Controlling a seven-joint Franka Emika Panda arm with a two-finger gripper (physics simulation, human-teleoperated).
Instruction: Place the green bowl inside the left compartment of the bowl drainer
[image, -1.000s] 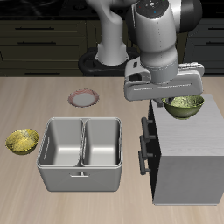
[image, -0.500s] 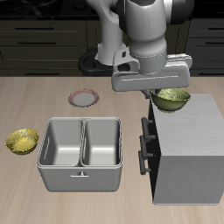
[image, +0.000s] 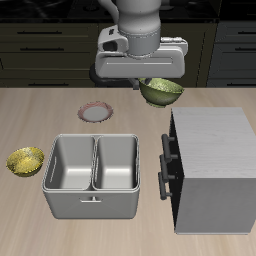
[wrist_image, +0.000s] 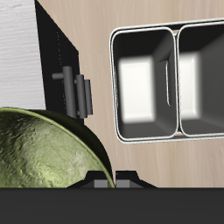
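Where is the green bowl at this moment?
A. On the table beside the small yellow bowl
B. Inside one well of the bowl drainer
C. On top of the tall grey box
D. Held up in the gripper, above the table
D: the green bowl hangs tilted at the gripper, clear of the tall grey box; both wells of the bowl drainer are empty.

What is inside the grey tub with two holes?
Nothing shows inside the drainer: both wells look like bare metal. The near wall hides a strip of each floor. The green bowl hangs in the pincer.
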